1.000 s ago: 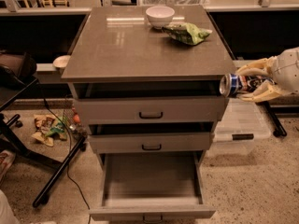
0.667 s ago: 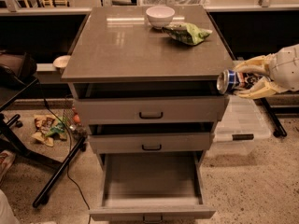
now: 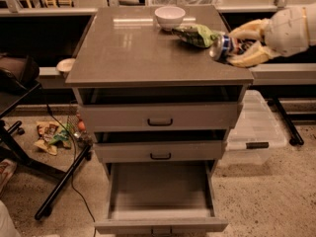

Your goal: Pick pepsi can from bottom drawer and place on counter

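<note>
Pepsi can (image 3: 223, 45) lies tilted on its side in the gripper (image 3: 237, 48), whose pale fingers clasp it well above the counter's (image 3: 133, 48) right edge, near the front right corner. Released here, it would probably roll off that edge. It might also knock the green snack bag (image 3: 196, 33) just beside it toward the white bowl (image 3: 170, 17). The bottom drawer (image 3: 160, 189) stands open below. A second ago the can hung lower, off the counter's front right corner; now it is well above the counter.
</note>
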{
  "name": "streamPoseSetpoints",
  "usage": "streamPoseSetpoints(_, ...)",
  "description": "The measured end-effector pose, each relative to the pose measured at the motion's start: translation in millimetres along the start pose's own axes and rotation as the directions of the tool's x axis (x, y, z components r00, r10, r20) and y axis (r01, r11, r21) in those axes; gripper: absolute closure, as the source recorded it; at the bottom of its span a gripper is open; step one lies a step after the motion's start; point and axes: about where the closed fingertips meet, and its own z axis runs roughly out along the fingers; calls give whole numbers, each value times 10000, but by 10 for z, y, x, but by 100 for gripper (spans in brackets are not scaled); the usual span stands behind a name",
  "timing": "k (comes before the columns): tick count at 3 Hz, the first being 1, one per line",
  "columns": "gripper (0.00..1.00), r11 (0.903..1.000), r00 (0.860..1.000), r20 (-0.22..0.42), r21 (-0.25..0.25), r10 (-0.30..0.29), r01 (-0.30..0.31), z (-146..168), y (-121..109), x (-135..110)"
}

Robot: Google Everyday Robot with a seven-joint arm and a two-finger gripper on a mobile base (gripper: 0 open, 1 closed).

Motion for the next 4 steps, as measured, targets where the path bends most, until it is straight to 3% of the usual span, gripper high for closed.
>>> streamPoseSetpoints(1, 100, 9976, 9996, 268, 697, -28, 9, 74, -466, -234)
streamPoseSetpoints(2, 100, 9976, 9996, 269, 695, -28, 9, 76, -467, -235)
streamPoseSetpoints(3, 100, 9938, 9980, 210, 923, 604, -621, 245, -542, -188)
streamPoseSetpoints(4, 100, 9830, 9879, 81, 979, 1551, -1552, 605, -686, -23)
